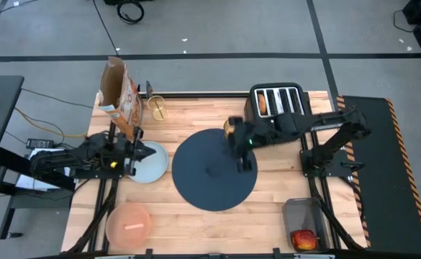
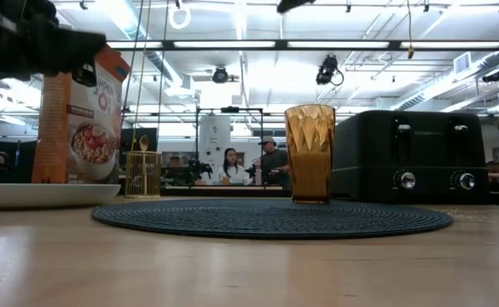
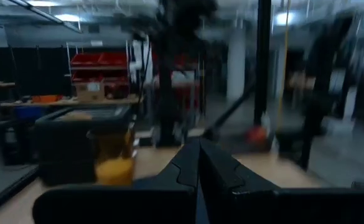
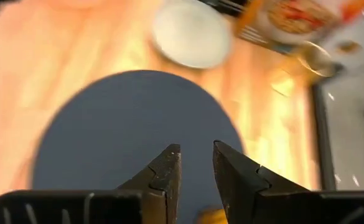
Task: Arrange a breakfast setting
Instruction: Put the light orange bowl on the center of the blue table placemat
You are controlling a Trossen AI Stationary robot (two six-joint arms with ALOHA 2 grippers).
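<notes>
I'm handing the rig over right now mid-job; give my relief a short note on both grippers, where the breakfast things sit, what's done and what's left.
Right gripper: empty, fingers slightly apart, above the large round dark-blue mat.
Left gripper: shut, empty, over the pale-blue plate.
Done: the amber faceted tumbler stands upright on the mat's far edge, just left of the black four-slot toaster.
Left: the plate lies on bare wood left of the mat; the pink bowl is at the near left corner; the red apple lies in a clear tray at near right; the bagel is in a toaster slot.
</notes>
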